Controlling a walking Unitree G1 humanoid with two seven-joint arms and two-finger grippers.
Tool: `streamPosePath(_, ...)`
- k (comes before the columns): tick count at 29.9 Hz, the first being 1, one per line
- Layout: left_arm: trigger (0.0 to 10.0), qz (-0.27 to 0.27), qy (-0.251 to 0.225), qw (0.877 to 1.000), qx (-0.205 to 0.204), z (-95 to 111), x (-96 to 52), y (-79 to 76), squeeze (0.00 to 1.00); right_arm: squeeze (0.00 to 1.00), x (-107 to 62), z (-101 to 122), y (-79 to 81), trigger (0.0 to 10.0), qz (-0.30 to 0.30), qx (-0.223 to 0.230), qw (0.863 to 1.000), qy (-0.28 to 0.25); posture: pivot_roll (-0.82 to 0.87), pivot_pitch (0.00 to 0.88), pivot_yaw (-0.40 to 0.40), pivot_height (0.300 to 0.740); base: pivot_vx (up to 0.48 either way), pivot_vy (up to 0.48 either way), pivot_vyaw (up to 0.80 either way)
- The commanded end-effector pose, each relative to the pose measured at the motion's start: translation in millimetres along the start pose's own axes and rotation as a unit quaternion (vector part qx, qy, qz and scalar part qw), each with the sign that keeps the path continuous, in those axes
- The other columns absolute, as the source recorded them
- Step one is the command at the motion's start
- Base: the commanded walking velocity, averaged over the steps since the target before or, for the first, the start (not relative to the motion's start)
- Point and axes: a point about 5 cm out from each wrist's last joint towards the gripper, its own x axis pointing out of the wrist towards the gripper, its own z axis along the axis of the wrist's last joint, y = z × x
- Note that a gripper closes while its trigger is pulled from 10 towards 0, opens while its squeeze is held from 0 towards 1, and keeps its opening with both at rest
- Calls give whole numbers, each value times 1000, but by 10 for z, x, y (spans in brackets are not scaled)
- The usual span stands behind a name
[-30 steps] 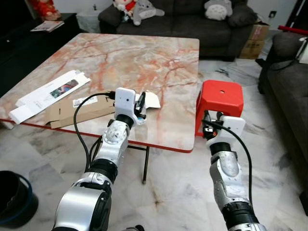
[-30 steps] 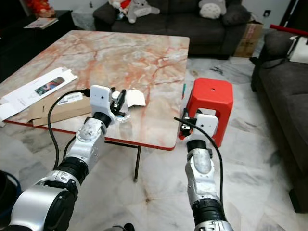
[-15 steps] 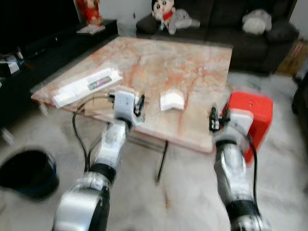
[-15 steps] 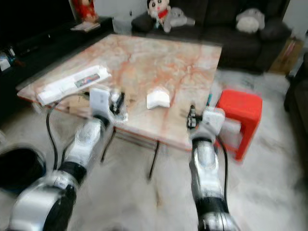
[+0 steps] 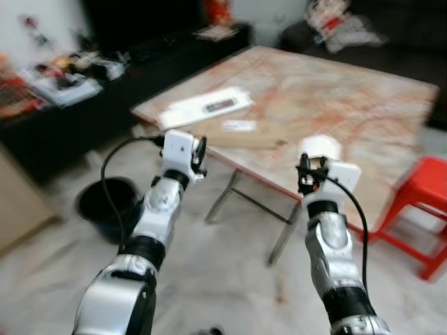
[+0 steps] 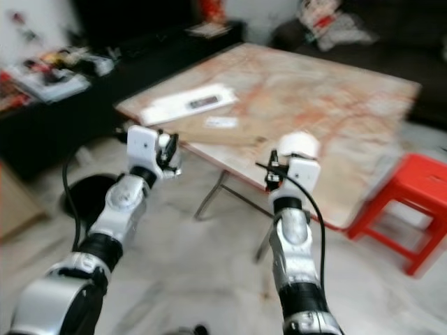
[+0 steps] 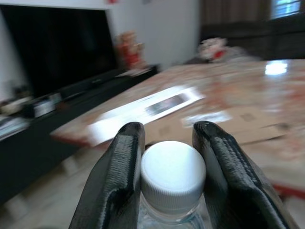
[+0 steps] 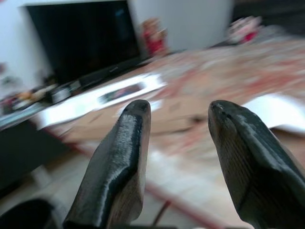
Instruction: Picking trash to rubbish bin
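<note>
Left gripper (image 7: 169,162) has its fingers clamped on the bottle (image 7: 172,179), right gripper (image 8: 178,157) fingers apart, empty; keep that squeeze and carry it over the black bin (image 5: 108,207) before letting go

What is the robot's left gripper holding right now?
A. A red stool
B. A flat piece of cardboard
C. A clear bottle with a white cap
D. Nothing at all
C. In the left wrist view, the left gripper's two black fingers sit on either side of a bottle's white cap, gripping it just below the top.
</note>
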Motion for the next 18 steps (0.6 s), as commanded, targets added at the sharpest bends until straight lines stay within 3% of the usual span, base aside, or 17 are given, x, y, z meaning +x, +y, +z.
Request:
streamPosePath(1,10000,6,-10,1000,2,59,26,34,0,0,-5,-14,13,10000,2,0,1000,4,113,0,56,740,0,0,781)
streamPosePath(18,10000,14,16,1000,-3,-64,-57,96,0,0,1,-20,4,10000,7,-1,1000,9,114,0,45,740,0,0,781)
